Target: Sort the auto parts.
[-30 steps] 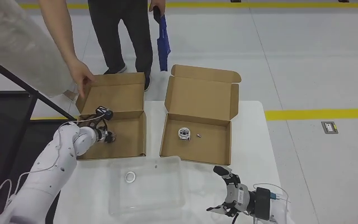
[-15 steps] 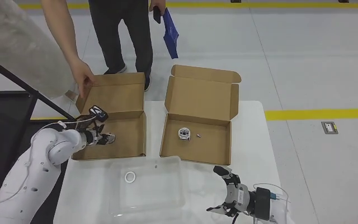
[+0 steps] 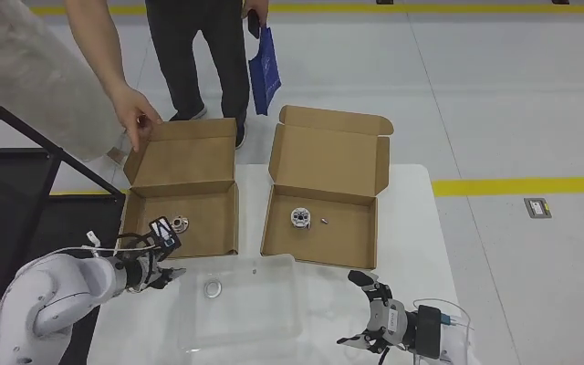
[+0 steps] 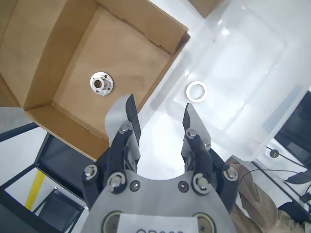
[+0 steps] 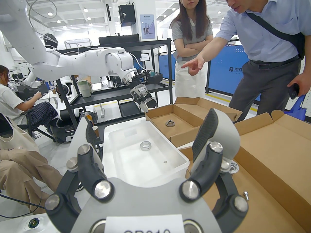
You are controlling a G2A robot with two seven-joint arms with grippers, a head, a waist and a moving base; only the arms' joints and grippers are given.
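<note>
left gripper (image 4: pixel 158 104) has backed out of the left brown cardboard box (image 4: pixel 73 49), jaws wide, empty. round silver metal flange (image 4: pixel 102 83) now lies on that box's floor: one part likely sorted. flat silver ring (image 4: pixel 196 91) in the clear plastic tray (image 4: pixel 255 73) looks next. right gripper (image 3: pixel 358 310) idle, spread wide. white gripper labels (image 4: pixel 158 224) cropped, not legible.

bin (image 3: pixel 260 310): clear plastic, glossy
box (image 3: pixel 212 233) behind bin: brown cardboard, matt
flange (image 3: pixel 180 222) behind bin: bare metal, shiny
ring (image 3: pixel 213 288) in bin: metal, smooth
tabletop (image 3: pixel 412 237): white, smooth
left claw (image 4: pixel 159 112) pads (image 4: pixel 132 115): blk, ribbed
</note>
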